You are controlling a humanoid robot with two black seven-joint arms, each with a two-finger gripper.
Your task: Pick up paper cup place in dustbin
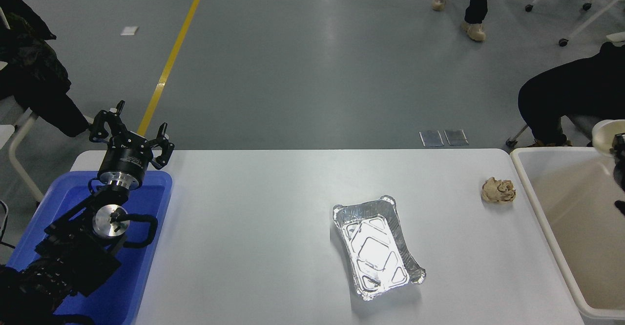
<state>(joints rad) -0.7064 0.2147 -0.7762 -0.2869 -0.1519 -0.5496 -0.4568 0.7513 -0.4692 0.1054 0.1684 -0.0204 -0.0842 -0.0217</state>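
White paper cup (605, 134) at picture's right edge, above far rim of dustbin (534, 195), beside black right gripper (620, 154); mostly cut off, jaws' state cannot tell. Dustbin flush against surface's (254, 227) right edge. Crumpled brown paper ball (498, 190) near far right corner, foil tray (378, 247) toward near edge. Left gripper (131, 137) parked over blue tray (146, 266) at left edge, jaws spread.

paper cup (605, 134) at right edge, over dustbin (537, 193) rim | right tool (619, 144) touching cup
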